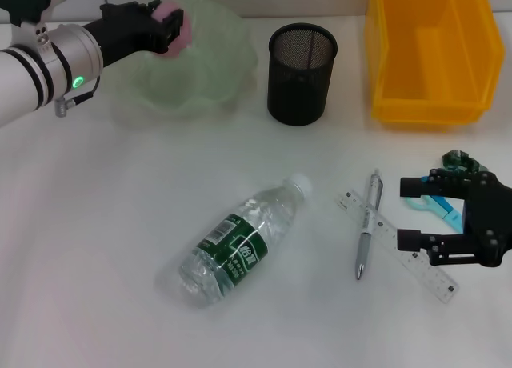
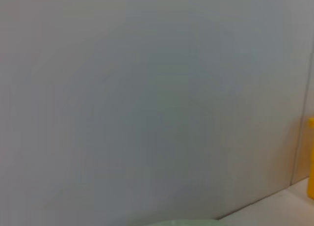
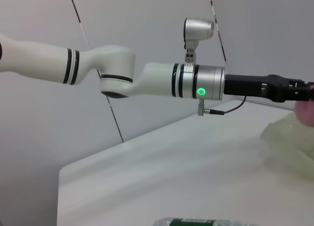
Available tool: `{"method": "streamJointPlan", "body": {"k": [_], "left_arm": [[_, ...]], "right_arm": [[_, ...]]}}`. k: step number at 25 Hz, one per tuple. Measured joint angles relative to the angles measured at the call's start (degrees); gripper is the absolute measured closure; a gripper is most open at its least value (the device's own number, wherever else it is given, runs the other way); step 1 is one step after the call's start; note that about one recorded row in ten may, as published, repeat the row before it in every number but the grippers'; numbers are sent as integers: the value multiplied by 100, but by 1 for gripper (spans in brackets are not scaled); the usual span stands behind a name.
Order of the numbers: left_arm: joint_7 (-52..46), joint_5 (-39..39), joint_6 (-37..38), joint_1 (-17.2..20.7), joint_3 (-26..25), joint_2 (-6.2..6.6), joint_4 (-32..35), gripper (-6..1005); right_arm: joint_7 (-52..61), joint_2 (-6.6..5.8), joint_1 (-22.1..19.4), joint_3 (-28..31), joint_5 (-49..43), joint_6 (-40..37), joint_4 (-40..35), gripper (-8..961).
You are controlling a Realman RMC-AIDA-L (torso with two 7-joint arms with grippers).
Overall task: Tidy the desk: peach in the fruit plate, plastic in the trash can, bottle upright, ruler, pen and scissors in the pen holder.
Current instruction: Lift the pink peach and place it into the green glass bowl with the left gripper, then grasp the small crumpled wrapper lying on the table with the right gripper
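White desk (image 1: 96,224) under grey wall; left pincer (image 1: 164,28) clamping peach (image 1: 178,26), right pincer (image 1: 408,212) agape

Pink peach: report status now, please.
Left pincer shut on pink peach, above pale green fruit plate. Right pincer open, over the teal scissors. Nothing in the way.

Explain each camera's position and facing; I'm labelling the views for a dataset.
Head: looks down on the table; shows left gripper holding the peach over the plate, right gripper open by the scissors.
Left wrist: faces the wall; no robot parts.
Right wrist: looks across the table at the left arm.
Shared: bottle, head and right wrist.
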Motion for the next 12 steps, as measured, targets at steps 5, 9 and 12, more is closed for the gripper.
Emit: {"method": "streamJointPlan", "body": {"k": [5, 9, 12], "left_arm": [[177, -160, 26, 30, 6, -1, -17, 597], [159, -162, 305, 159, 54, 5, 93, 419], [91, -163, 1290, 564, 27, 56, 403, 276]], "right_arm": [[99, 0, 16, 0, 7, 11, 1, 140], [299, -7, 20, 2, 136, 74, -19, 140], [891, -91, -13, 6, 458, 26, -253, 140]]}}
